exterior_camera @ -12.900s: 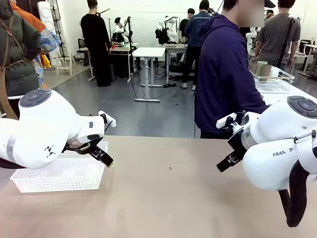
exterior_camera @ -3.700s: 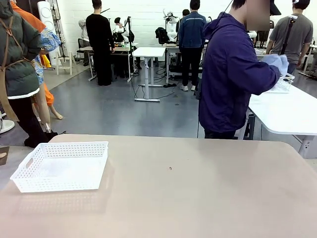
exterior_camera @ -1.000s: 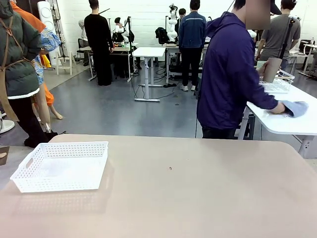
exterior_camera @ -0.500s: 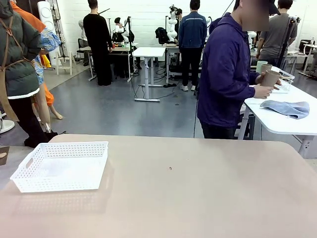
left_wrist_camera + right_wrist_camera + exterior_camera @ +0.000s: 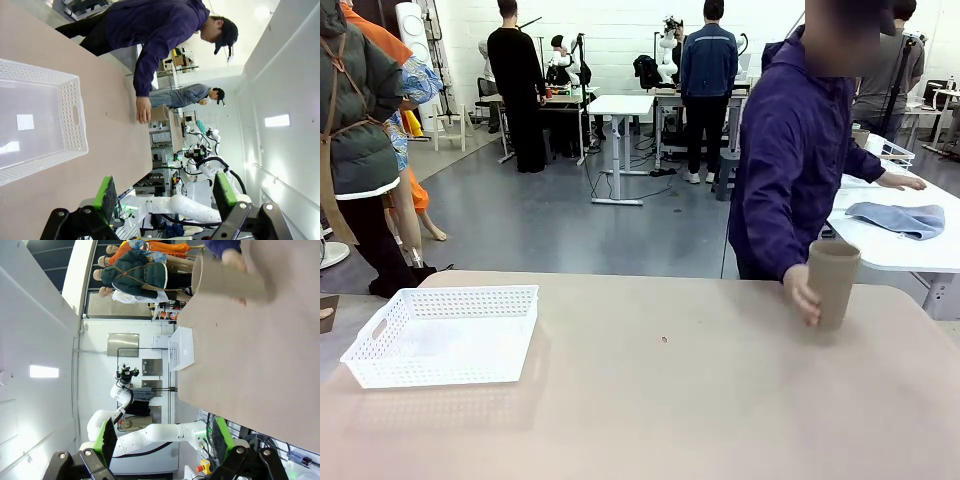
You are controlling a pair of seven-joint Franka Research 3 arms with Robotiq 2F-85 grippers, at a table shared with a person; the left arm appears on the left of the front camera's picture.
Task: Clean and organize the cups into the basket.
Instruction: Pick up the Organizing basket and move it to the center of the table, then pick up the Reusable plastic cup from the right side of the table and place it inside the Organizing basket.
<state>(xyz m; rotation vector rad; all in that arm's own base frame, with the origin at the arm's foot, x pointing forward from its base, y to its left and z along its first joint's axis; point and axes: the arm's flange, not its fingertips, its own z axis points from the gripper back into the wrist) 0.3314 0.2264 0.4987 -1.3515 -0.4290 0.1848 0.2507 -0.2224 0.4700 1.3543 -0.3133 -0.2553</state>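
Note:
A person's hand (image 5: 801, 293) holds one tan-brown cup (image 5: 833, 283) upright on the far right of the tan table. The white perforated basket (image 5: 440, 368) sits at the table's left with nothing in it. In the left wrist view my left gripper (image 5: 165, 192) is open and bare, high above the table, with the basket (image 5: 72, 117) below and the cup (image 5: 160, 113) farther off. The right wrist view has my right gripper (image 5: 165, 437) open and bare too, the cup (image 5: 227, 280) and the person's hand (image 5: 232, 257) ahead, and the basket (image 5: 180, 347) far across the table.
Beside the person stands a white side table (image 5: 890, 250) with a blue cloth (image 5: 898, 219) and a white wire basket (image 5: 892, 152). Other people stand farther back in the room. A small dark speck (image 5: 664, 340) marks the table's middle.
The person has turned from the side table and brought the tan cup down onto my table's far right. The blue cloth now lies on the side table.

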